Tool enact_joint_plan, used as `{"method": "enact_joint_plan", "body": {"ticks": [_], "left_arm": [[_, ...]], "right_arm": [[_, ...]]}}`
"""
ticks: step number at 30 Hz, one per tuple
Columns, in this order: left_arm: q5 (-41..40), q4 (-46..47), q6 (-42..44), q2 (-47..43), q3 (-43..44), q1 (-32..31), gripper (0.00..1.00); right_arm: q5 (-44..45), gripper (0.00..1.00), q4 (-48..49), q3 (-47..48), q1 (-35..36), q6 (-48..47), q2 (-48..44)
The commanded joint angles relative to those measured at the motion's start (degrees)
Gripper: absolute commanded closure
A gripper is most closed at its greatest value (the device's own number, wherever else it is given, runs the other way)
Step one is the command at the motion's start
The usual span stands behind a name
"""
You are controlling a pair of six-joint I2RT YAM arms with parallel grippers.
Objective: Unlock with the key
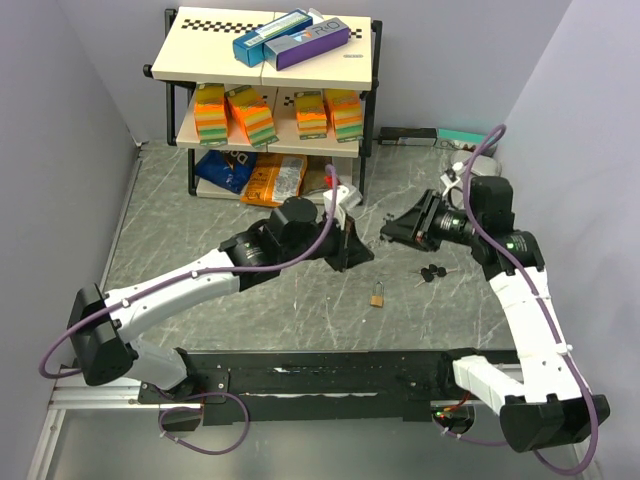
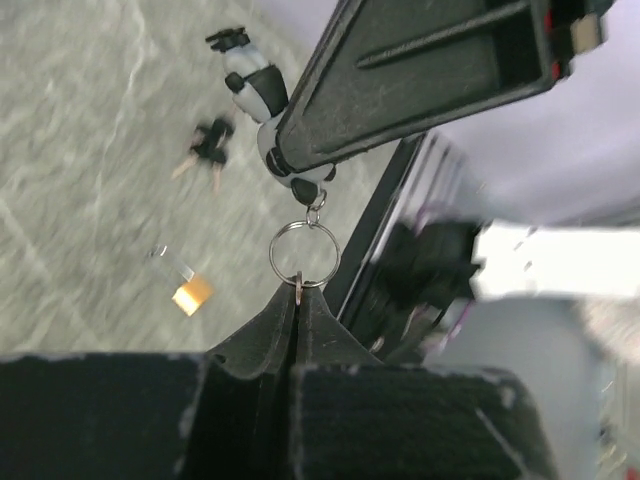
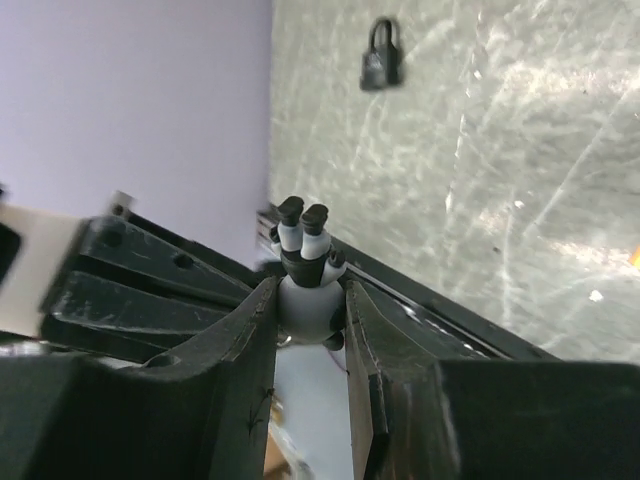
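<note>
Two end effectors are met in the air above the grey surface (image 1: 200, 220), and one small object is shared between them; the left end effector (image 2: 298, 292) is clenched, and a thin metal key ring (image 2: 270, 255) is pinched at its lower edge between the closed tips; the ring is joined by a small link to a white and black fob (image 2: 262, 92); this fob is grasped by the right end effector (image 3: 308, 292), whose fingers are pressed on both sides of the round white body, while two black-tipped prongs are left sticking out past the tips. No key blade can be made out for certain on the ring. The padlock (image 1: 378, 297) is lying flat on the surface, apart from both end effectors, below their tips and roughly between them; it is touched by nothing. Some small black pieces (image 1: 432, 271) are seen on the surface near the padlock, on the side of the right arm; they are keys.
</note>
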Motion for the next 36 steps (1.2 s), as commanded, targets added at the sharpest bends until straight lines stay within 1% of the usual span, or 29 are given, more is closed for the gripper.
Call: {"method": "enact_joint_plan", "body": {"ticks": [1,3,4,6,7,8,10,14,15,16,18,19,21,27,30,36], "left_arm": [[1.88,-16.24,10.13,0.25,6.03,-0.64,0.99],[3.98,-20.39,13.21,1.75,8.15,-0.64,0.99],[6.17,-24.58,14.87,2.27,10.25,-0.64,0.99],[9.17,-27.86,15.68,3.59,12.11,-0.64,0.99],[12.05,-30.57,16.20,3.86,13.07,-0.73,0.99],[13.65,-31.39,16.21,4.12,13.43,-0.64,0.99],[18.21,-32.71,15.86,4.21,13.70,-0.64,0.99],[22.36,-34.55,14.98,3.95,13.35,-0.64,0.99],[22.71,-34.47,14.80,3.86,13.17,-0.47,0.99],[23.15,-34.47,14.45,3.51,12.91,-0.29,0.99],[25.61,-33.07,13.84,2.98,11.77,1.02,0.99],[26.40,-32.45,13.05,2.46,11.33,1.64,0.99],[28.51,-30.44,11.82,2.02,10.01,3.48,0.99],[31.15,-26.65,9.36,0.70,8.87,5.42,0.99],[31.33,-26.21,9.26,0.78,8.87,5.77,0.99],[32.47,-24.80,8.56,0.52,8.16,5.78,0.99]], "right_arm": [[2.87,0.53,2.79,-2.00,-0.44,-9.10,-4.03],[0.33,0.39,4.46,-3.06,-0.35,-12.44,-5.61],[-0.73,0.29,5.52,-3.76,-0.44,-13.68,-6.14],[-5.47,0.24,7.10,-4.64,-0.26,-16.84,-7.45],[-6.62,0.23,7.80,-5.77,-0.18,-17.82,-7.90],[-9.06,0.24,8.16,-6.48,0.09,-18.78,-8.25],[-10.66,0.26,8.25,-7.97,1.40,-21.42,-9.13],[-12.95,0.32,8.95,-10.26,5.09,-23.19,-9.75],[-13.83,0.37,9.39,-11.05,6.58,-23.19,-9.57],[-13.92,0.39,9.48,-10.97,7.64,-23.36,-9.31],[-13.92,0.44,9.31,-10.54,9.31,-24.15,-8.35],[-14.10,0.45,9.13,-10.27,11.32,-24.42,-7.91],[-14.45,0.48,9.65,-10.18,12.82,-24.51,-7.11],[-15.86,0.54,11.85,-10.62,16.26,-23.45,-6.15],[-16.03,0.57,12.03,-10.10,18.19,-23.45,-5.44],[-15.68,0.62,12.73,-10.44,19.25,-23.36,-4.12]]}}
